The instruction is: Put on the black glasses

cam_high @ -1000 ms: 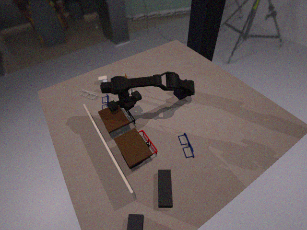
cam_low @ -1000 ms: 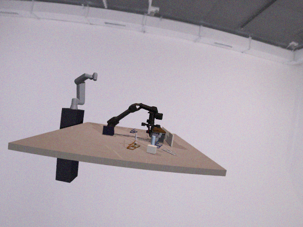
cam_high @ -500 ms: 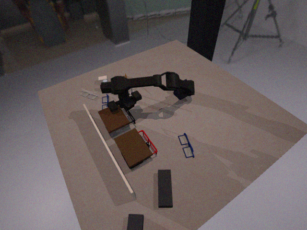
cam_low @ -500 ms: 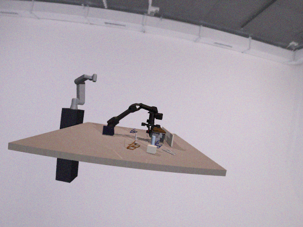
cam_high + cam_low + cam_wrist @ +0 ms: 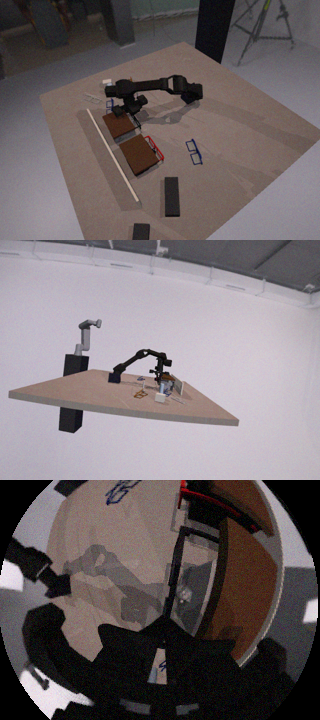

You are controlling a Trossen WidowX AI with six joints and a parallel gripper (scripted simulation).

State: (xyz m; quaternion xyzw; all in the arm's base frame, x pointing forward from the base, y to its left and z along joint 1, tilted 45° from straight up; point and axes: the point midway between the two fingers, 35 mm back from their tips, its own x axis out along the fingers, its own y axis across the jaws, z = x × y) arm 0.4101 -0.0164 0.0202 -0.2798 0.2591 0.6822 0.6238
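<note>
My gripper [image 5: 164, 618] [image 5: 158, 382] is shut on the black glasses [image 5: 175, 572] [image 5: 140, 126] at one end of their front frame. The glasses are in front of the near brown-topped display head [image 5: 118, 124] [image 5: 250, 585], with the front frame before its grey face and a visible temple reaching toward the head's side. Whether the bridge touches the nose is unclear, and the temple ends are hidden. The other brown-topped head [image 5: 139, 155] [image 5: 247, 497] stands beside it and wears red glasses [image 5: 155, 147] [image 5: 220, 501]. No yellow tag can be made out.
A pale upright panel [image 5: 112, 155] stands behind the heads. Blue glasses [image 5: 198, 151] [image 5: 120, 491] lie in front of them. More blue glasses [image 5: 112, 102], clear glasses [image 5: 92, 98], orange glasses [image 5: 140, 394] and a white block [image 5: 160, 397] are near the arm's far side. Dark blocks [image 5: 172, 196] lie beyond the red-glasses head.
</note>
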